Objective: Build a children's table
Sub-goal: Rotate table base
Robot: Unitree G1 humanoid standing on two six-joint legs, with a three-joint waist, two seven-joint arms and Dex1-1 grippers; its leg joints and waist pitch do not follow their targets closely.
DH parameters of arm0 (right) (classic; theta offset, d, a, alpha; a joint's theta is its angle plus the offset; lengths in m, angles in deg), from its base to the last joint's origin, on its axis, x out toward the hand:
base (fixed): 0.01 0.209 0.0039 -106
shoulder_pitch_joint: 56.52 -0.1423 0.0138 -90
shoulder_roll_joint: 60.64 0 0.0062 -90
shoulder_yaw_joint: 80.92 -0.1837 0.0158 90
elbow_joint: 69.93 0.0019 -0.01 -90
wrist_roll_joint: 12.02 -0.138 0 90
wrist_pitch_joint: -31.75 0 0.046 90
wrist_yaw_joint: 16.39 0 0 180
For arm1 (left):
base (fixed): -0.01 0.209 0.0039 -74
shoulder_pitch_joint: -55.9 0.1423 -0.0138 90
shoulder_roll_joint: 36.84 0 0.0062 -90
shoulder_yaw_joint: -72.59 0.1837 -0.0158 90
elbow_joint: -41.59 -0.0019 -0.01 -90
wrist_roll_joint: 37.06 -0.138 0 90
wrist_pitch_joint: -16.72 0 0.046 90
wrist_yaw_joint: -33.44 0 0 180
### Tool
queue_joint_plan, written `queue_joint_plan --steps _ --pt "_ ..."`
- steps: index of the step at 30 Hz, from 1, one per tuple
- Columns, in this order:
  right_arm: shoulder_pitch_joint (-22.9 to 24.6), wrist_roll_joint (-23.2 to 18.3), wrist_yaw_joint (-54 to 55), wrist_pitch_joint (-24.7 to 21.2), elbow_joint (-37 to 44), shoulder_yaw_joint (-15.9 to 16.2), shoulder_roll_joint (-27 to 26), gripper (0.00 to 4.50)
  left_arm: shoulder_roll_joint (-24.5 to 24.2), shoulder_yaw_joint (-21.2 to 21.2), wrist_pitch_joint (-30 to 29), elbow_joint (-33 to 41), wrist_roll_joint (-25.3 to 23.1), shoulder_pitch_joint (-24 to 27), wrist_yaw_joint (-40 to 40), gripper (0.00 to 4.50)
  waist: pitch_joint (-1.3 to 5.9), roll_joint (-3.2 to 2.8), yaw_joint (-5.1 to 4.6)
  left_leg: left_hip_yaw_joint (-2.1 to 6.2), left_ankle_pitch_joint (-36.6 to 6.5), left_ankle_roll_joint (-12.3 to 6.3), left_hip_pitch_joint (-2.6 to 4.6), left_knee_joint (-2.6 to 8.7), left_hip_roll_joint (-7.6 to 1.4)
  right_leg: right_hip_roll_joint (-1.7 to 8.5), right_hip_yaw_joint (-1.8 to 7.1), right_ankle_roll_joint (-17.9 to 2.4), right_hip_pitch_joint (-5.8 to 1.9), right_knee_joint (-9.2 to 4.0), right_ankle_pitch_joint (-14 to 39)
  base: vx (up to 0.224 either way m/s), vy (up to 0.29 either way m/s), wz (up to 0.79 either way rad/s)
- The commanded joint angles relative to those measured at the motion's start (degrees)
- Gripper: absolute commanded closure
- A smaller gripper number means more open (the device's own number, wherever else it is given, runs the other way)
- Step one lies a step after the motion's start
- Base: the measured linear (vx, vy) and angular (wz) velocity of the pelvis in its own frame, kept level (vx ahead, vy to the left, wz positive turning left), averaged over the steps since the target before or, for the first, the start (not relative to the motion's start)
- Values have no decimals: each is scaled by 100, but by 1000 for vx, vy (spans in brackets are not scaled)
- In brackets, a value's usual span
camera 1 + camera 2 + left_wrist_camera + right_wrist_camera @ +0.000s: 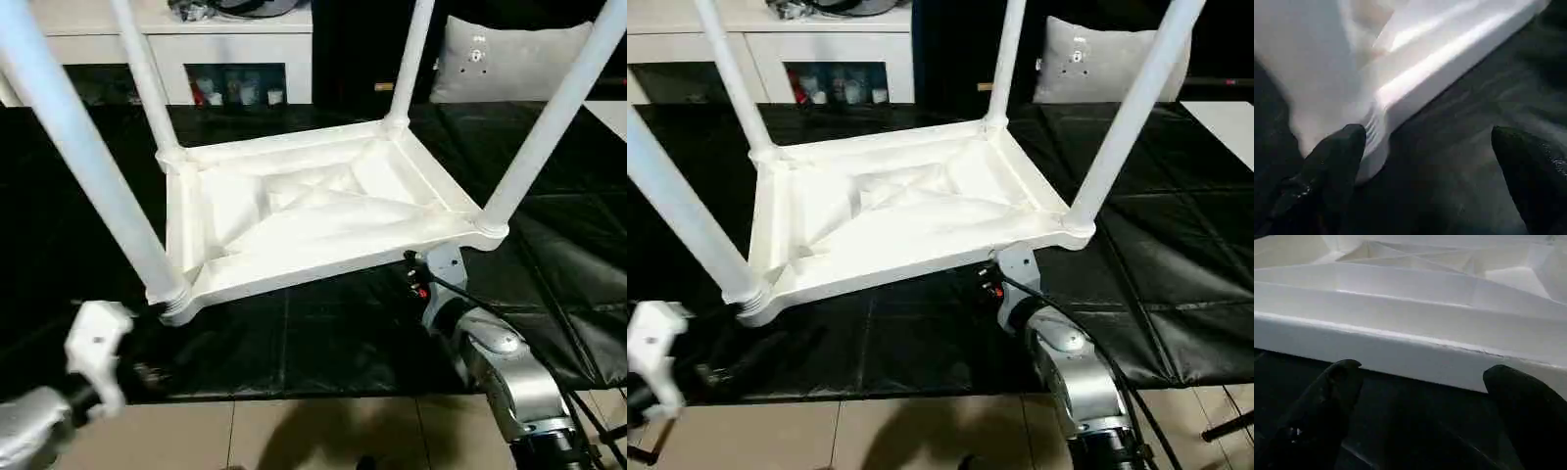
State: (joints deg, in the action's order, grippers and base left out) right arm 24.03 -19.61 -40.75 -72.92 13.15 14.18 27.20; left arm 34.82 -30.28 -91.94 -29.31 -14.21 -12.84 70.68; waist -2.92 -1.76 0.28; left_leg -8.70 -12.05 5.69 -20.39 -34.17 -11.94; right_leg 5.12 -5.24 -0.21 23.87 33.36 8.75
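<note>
Both sets of fingers are wide open and hold nothing: left fingers [1337,161] by the table's [294,220] near corner, right fingers [1528,406] close to its near edge. It lies upside down on a black mat [323,333], four legs [83,157] sticking up.

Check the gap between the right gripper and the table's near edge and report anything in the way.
Nothing visible stands in the way. In the right wrist view the right gripper, fingers wide apart, faces the near rim of the upside-down children's table, with bare black mat between them.
</note>
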Motion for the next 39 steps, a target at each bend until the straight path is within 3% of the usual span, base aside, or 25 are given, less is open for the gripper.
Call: queue_joint_plan --steps 1,5,7,9,11,13,14,15,16,17,18,19,20,21,26,27,28,29,31,33,35,36,37,39 --pt "-7 4 -79 -63 51 1 29 0 -169 -188 -320 137 8 63 -51 5 201 -19 12 -48 -1900 -253 -28 513 -44 147 235 -731 -245 -405 2365 0 0 0" --pt "-27 24 -204 -70 26 75 89 0 -320 -476 -644 242 121 -2 -125 5 176 -27 9 -38 -2088 -221 -1 520 -40 156 232 -606 -220 -464 2751 0 0 0" --pt "-44 30 -230 -69 1 78 97 0 -327 -548 -696 308 236 -139 -169 5 184 -20 17 -30 -2074 -209 0 520 -41 160 235 -618 -227 -454 2739 0 0 0" --pt "-88 41 -221 -59 -68 88 72 0 -290 -507 -605 294 443 -540 -152 5 196 -30 53 -42 -2044 -175 46 513 -39 148 245 -681 -210 -458 2560 0 0 0" --pt "-103 53 -200 -61 -93 99 67 0 -285 -456 -654 257 497 -703 -115 5 203 -39 73 -27 -2016 -148 12 530 -44 152 237 -721 -254 -414 2427 0 0 0" --pt "-103 53 -200 -61 -93 99 67 0 -285 -456 -654 257 497 -703 -115 5 214 -19 77 -38 -2009 -130 30 518 -36 157 246 -717 -251 -421 2416 0 0 0" --pt "-130 90 -138 -119 -123 90 54 0 -260 -375 -686 144 475 -938 -83 5 230 -17 77 -42 -1893 -131 20 512 -28 155 250 -729 -270 -409 2340 0 0 0" --pt "-154 128 -42 -190 -163 54 41 0 -186 -264 -647 -82 410 -1238 -80 5 236 -70 84 -39 -1836 -122 30 506 -30 160 253 -782 -263 -392 2228 0 0 0" --pt "-183 177 105 -268 -218 -4 18 0 -101 -144 -554 -357 313 -1545 -78 5 220 -46 71 -50 -1837 -117 22 514 -19 140 248 -757 -267 -416 2250 0 0 0" --pt "-218 232 272 -347 -289 -77 0 0 -15 -26 -471 -652 229 -1847 -79 5 279 -129 108 -63 -1771 -57 112 477 -9 133 253 -830 -231 -419 2074 0 0 0" --pt "-224 241 298 -359 -301 -88 -2 0 -2 -9 -460 -697 218 -1892 -79 5 275 -110 122 -67 -1736 -33 116 471 -6 132 255 -876 -227 -411 1967 0 0 0" --pt "-248 281 432 -399 -362 -155 -5 0 61 66 -389 -915 136 -2088 -116 5 297 -117 152 -47 -1587 5 52 483 -6 153 257 -959 -313 -338 1681 0 0 0" --pt "-264 303 517 -412 -406 -202 -5 0 76 121 -361 -1047 60 -2198 -170 5 302 -137 158 -46 -1550 12 31 482 -7 160 248 -945 -338 -327 1654 0 0 0" --pt "-267 307 532 -414 -414 -210 -5 0 79 130 -356 -1070 48 -2217 -179 5 327 -105 148 -51 -1430 3 34 461 3 162 253 -965 -347 -317 1540 0 0 0" --pt "-323 372 813 -457 -601 -373 33 0 264 307 -285 -1420 95 -2642 -109 5 358 -120 148 -70 -1235 -57 22 432 10 173 246 -1070 -369 -312 1488 0 0 0" --pt "-421 428 911 -514 -809 -393 57 0 447 380 -309 -1576 238 -2913 66 5 356 -46 160 -72 -1195 -89 9 433 9 181 247 -1049 -376 -308 1609 0 0 0" --pt "-467 458 955 -546 -905 -396 71 0 504 416 -328 -1603 313 -2996 163 5 348 -46 160 -85 -1216 -84 22 431 19 182 248 -1039 -356 -338 1742 0 0 0" --pt "-501 488 985 -534 -980 -390 84 0 532 446 -355 -1590 392 -3034 252 5 349 -85 173 -82 -1352 -55 56 426 -1 183 245 -1047 -326 -346 1845 0 0 0" --pt "-554 538 1030 -504 -1099 -378 105 0 566 497 -400 -1553 523 -3080 398 5 333 -68 186 -80 -1504 -29 54 434 -3 184 237 -976 -318 -360 2037 0 0 0" --pt "-763 536 1027 -319 -1430 -418 110 0 502 661 -653 -1165 1048 -2968 1068 5 338 -63 175 -71 -1533 -18 32 447 -11 202 232 -964 -340 -347 2094 0 0 0" --pt "-834 523 1008 -240 -1527 -443 96 0 456 730 -731 -1069 1175 -2922 1279 5 345 -61 173 -82 -1533 -26 46 436 -16 199 239 -993 -317 -346 2020 0 0 0" --pt "-902 492 963 -131 -1595 -459 68 0 426 806 -775 -996 1229 -2871 1403 5 347 -63 169 -80 -1488 -31 39 435 -15 193 240 -1011 -325 -330 1941 0 0 0" --pt "-992 481 899 -24 -1689 -449 38 0 389 930 -830 -915 1244 -2817 1548 5 345 -25 146 -81 -1431 -60 1 441 -18 190 239 -1033 -350 -315 1838 0 0 0" --pt "-1077 475 847 66 -1783 -431 16 0 367 1034 -889 -846 1264 -2774 1681 5 351 -32 136 -89 -1340 -96 7 423 -11 192 244 -1047 -348 -309 1786 0 0 0"
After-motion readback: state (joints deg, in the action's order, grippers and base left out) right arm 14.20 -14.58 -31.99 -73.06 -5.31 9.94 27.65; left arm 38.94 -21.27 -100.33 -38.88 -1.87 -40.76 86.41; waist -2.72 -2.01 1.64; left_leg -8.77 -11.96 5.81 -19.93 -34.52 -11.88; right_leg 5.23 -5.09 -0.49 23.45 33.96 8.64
